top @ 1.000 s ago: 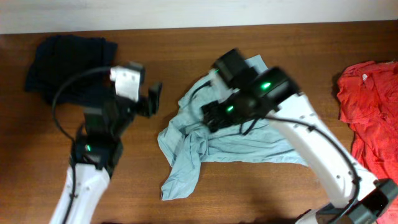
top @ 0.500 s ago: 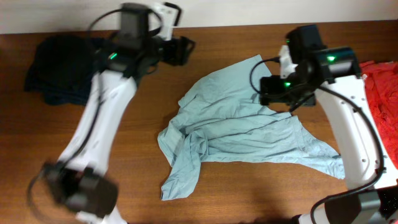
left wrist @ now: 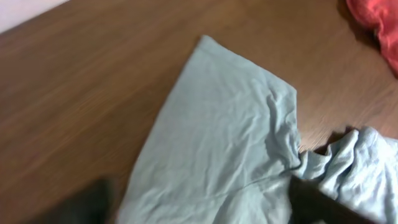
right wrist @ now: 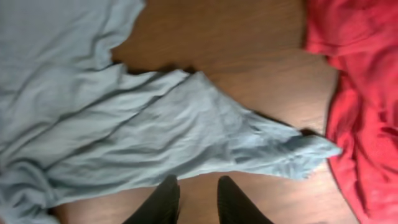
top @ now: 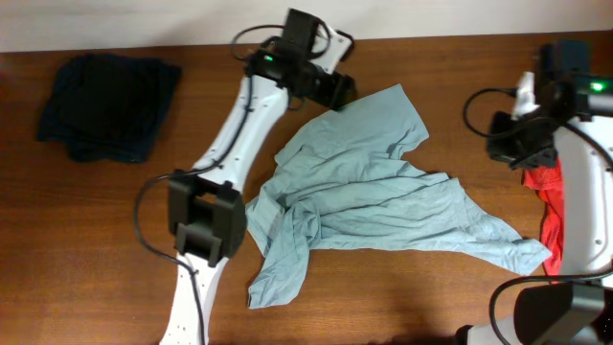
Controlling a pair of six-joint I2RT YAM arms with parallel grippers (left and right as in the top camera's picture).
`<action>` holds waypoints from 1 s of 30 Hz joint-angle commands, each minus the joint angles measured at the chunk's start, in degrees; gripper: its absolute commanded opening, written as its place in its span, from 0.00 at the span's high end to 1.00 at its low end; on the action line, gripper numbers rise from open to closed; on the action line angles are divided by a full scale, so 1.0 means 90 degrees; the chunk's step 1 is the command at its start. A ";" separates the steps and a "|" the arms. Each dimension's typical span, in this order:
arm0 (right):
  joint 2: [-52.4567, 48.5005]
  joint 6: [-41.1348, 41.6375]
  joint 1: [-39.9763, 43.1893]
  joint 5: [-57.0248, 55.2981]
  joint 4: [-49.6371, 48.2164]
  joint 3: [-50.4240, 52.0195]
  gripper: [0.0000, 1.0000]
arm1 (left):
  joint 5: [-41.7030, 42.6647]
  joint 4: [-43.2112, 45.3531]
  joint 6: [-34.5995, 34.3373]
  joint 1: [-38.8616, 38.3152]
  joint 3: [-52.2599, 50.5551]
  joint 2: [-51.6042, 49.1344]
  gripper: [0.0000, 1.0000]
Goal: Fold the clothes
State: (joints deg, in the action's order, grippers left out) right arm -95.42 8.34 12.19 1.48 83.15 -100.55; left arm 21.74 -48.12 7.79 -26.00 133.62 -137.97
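Brown wooden table (top: 115,240) fills the shot, pale wall along the far edge. The pale grey-teal T-shirt (top: 364,192) lies rumpled in the middle, between the two arms, one sleeve flat and the hem trailing to a point.

Left gripper (top: 333,89) is reached out to the far side, hanging over the shirt's top corner. On its wrist camera the two dark fingers (left wrist: 87,202) sit blurred at the bottom corners of the frame, wide apart, with nothing between them but the flat sleeve below (no grip there at all). The shirt's bunched folds lie just off to its right.

Right gripper (right wrist: 196,190) hovers over bare wood. Its fingers stand close together with only a narrow gap showing the tabletop, and it holds nothing. The shirt's pointed tail lies just ahead of the fingertips, not touching them. The red shirt (right wrist: 354,93) is ahead and to the right of that gripper, its edge beside the tail's tip.

Way off to the left gripper's left, well apart, sits the dark navy garment (top: 105,101) in a heap.
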 commanded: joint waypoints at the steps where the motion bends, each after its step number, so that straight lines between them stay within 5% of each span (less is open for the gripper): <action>1: -0.0073 -0.0022 0.0177 -0.0075 0.0000 0.0066 0.74 | 0.0107 0.0155 0.0673 -0.0289 0.0165 -0.0243 0.01; 3: -0.0097 -0.0058 0.0228 -0.0073 -0.0032 0.0177 0.74 | 0.0056 0.0163 0.0673 -0.0384 0.0165 -0.0287 0.01; 7: -0.0102 -0.0117 0.0238 -0.0078 -0.0202 0.0517 0.72 | -0.0005 0.0381 0.0668 -0.0478 0.0165 -0.0401 0.70; 13: -0.0107 -0.0114 0.0238 -0.0075 -0.0585 0.0945 0.65 | -0.0182 0.0510 0.0665 -0.0488 0.0165 -0.0583 0.99; 19: -0.0107 -0.0112 0.0238 -0.0075 -0.0675 0.1020 0.52 | -0.0347 0.0595 0.0663 -0.0529 0.0163 -0.0867 0.99; 24: -0.0107 -0.0112 0.0238 -0.0075 -0.0670 0.1020 0.23 | -0.0347 0.0627 0.0410 -0.0639 0.0163 -0.1248 0.99; 25: -0.0107 -0.0112 0.0238 -0.0073 -0.0670 0.1020 0.05 | -0.0347 0.0631 0.0381 -0.0673 0.0163 -0.1345 1.00; 26: -0.0107 -0.0112 0.0238 -0.0075 -0.0670 0.1020 0.01 | -0.0357 0.0634 0.0381 -0.0699 0.0163 -0.1399 0.99; 30: -0.0107 -0.0112 0.0238 -0.0073 -0.0670 0.1020 0.01 | -0.0891 0.0651 0.0379 -0.0797 0.0163 -0.1542 0.99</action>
State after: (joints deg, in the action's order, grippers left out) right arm -95.96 7.29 14.13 1.30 77.28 -91.70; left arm 17.61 -42.54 12.16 -32.16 133.84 -150.58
